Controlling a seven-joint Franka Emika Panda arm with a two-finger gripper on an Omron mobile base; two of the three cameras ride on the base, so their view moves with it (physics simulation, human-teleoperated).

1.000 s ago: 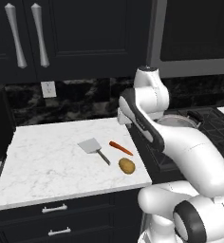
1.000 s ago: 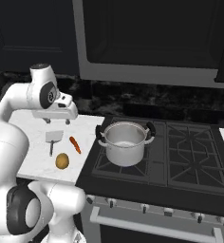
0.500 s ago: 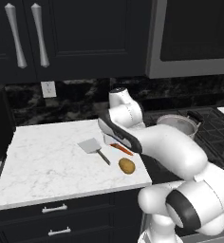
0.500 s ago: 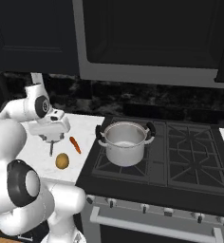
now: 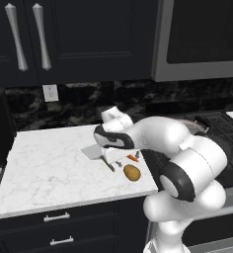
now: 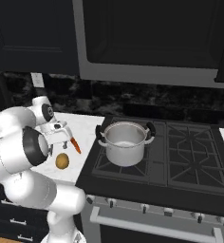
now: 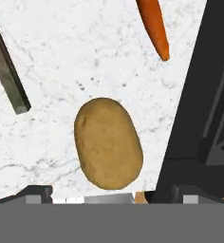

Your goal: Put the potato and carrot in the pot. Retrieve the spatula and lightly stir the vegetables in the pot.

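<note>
The gripper (image 7: 109,194) hangs over the potato (image 7: 108,143) at centre frame, fingers spread wide either side — nothing held; the carrot (image 7: 154,26) lies upper right on the marble counter (image 7: 52,52); the pot (image 6: 125,142) sits on the stove (image 6: 190,156).

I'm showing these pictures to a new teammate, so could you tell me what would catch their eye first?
Probably the steel pot, big and shiny on the stove's front left burner. Next, the potato in the middle of the hand view, lying on the marble counter near its stove-side edge, with the carrot just beyond it. The white arm bends low over that spot, its gripper just above the counter by the spatula.
</note>
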